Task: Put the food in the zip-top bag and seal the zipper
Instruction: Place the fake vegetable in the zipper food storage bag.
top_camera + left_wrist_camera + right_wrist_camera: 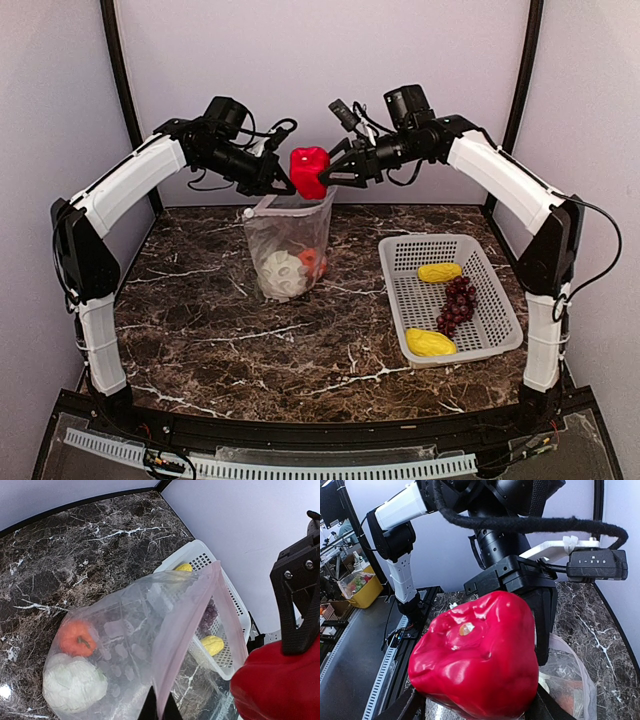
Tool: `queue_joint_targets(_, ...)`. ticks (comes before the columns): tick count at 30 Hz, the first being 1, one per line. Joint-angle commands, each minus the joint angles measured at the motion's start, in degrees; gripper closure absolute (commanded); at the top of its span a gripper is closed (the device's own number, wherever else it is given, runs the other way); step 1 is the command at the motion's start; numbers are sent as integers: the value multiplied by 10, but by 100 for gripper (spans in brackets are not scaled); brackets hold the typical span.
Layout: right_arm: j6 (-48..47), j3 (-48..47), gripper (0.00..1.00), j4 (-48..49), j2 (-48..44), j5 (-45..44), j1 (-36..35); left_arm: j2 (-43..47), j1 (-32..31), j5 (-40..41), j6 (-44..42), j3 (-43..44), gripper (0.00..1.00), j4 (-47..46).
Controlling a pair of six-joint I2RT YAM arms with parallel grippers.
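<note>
Tabletop (200, 330): dark marble look w/ white veins, glossy. Pale walls (330, 60) are seen on 3 sides, w/ black posts (120, 80) at the back corners. A black frame and a white slotted duct (300, 466) run along the near edge.

Bag (290, 240) is held upright at centre-back of the table, bottom resting on the marble, mouth up and open. Cauliflower (280, 273) and pumpkin (309, 262) are seen inside at the bottom, touching each other.

L gripper (284, 187) is pressed together on the bag's rim, at the zipper (185, 625), a pinkish strip.

Pepper (309, 170) is pinched by R gripper (324, 180) and held in the air just above the bag mouth, close beside L gripper.

White basket (400, 300) is set on the table to the right of the bag, apart from it. Inside, one yellow piece (439, 272) lies at the far end and another (430, 343) at the near end, w/ grapes (457, 303) between them.
</note>
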State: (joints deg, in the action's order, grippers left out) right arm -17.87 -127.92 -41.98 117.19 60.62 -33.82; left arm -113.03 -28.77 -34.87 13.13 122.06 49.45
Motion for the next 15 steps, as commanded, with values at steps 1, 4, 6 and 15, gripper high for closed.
queue_joint_targets(1,6,-12,61,14,14,1,-6,35,-2,2,-3,-5,99,15)
queue_joint_targets(4,16,-7,61,19,19,-11,-9,35,-2,3,-2,-6,99,15)
queue_joint_targets(6,26,-4,59,22,21,-35,-14,35,-2,3,-2,-5,99,14)
queue_joint_targets(15,-3,9,33,0,3,-79,-34,35,-2,5,-5,-6,99,16)
